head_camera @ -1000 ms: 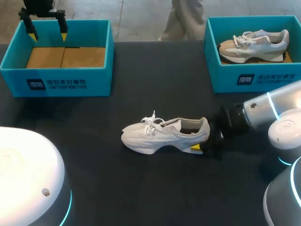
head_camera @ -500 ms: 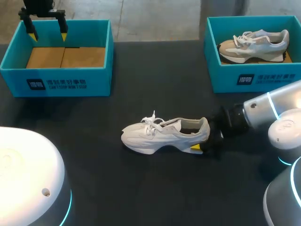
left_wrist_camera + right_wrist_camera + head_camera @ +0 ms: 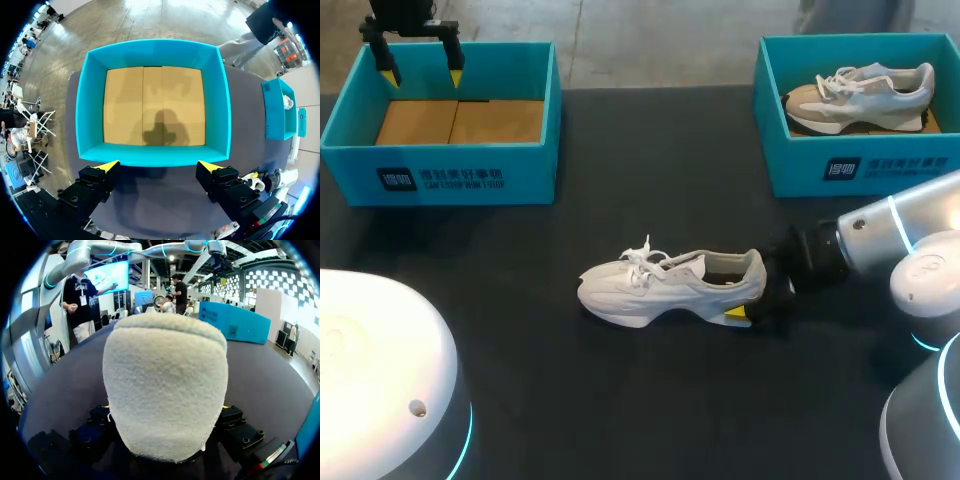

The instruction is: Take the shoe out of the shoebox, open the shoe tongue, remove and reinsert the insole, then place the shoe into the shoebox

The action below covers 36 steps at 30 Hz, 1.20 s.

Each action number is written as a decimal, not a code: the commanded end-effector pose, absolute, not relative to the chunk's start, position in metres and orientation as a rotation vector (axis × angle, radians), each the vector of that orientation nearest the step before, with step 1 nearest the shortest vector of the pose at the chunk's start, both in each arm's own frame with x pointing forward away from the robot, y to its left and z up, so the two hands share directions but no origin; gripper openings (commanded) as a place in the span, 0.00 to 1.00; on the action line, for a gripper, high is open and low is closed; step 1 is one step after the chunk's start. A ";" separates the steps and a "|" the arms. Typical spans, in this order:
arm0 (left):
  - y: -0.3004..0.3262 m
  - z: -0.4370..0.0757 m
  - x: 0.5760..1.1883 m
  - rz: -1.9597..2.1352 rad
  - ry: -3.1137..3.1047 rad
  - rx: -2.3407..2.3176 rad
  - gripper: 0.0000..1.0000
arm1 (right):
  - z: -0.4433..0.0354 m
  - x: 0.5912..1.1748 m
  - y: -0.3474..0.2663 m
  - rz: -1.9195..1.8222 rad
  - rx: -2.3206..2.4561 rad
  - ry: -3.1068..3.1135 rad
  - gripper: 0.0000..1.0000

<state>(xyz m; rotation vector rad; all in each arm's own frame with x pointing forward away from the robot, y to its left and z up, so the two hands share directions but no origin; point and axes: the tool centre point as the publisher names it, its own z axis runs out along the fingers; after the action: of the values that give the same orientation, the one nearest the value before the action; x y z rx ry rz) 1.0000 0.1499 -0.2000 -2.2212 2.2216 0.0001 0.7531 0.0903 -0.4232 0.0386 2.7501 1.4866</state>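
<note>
A white laced shoe (image 3: 665, 285) lies on its sole mid-table, toe pointing left. My right gripper (image 3: 752, 290) is at its heel, one yellow tip showing on the near side. In the right wrist view the padded heel (image 3: 165, 390) fills the gap between the fingers of my right gripper (image 3: 165, 407), which press it from both sides. My left gripper (image 3: 420, 62) hangs open above the far edge of the empty teal shoebox (image 3: 440, 180). In the left wrist view, my left gripper (image 3: 159, 165) holds nothing, and the shoebox (image 3: 155, 155) shows a bare cardboard floor.
A second teal box (image 3: 860, 165) at the back right holds a tan and white shoe (image 3: 860, 95). Dark tabletop (image 3: 650, 180) separates the two boxes. The left arm's white base (image 3: 380, 370) bulks at the front left, the right arm's links (image 3: 920, 280) at the front right.
</note>
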 end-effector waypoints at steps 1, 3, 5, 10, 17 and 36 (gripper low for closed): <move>0.146 -0.198 0.995 -0.026 2.206 -2.229 1.00 | -0.428 0.752 0.097 1.479 0.041 2.753 0.00; 0.142 -0.195 0.990 -0.054 2.188 -2.229 1.00 | -0.428 0.752 0.097 1.479 0.041 2.753 0.00; 0.137 -0.191 0.984 -0.111 2.177 -2.239 1.00 | -0.428 0.752 0.097 1.479 0.041 2.753 0.00; 0.123 -0.179 0.969 -0.207 2.133 -2.276 1.00 | -0.428 0.752 0.097 1.479 0.041 2.753 0.00; 0.094 -0.180 0.953 -0.160 2.058 -2.311 1.00 | -0.428 0.752 0.097 1.479 0.041 2.753 0.00; 0.006 -0.199 0.928 -0.112 2.144 -2.258 1.00 | -0.428 0.752 0.097 1.479 0.041 2.753 0.00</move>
<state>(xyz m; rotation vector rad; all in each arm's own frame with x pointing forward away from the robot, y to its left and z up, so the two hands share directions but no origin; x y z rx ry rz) 0.9266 0.0169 -0.1945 -2.2591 2.1549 -0.1259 0.7531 0.0905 -0.4233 0.0388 2.7499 1.4865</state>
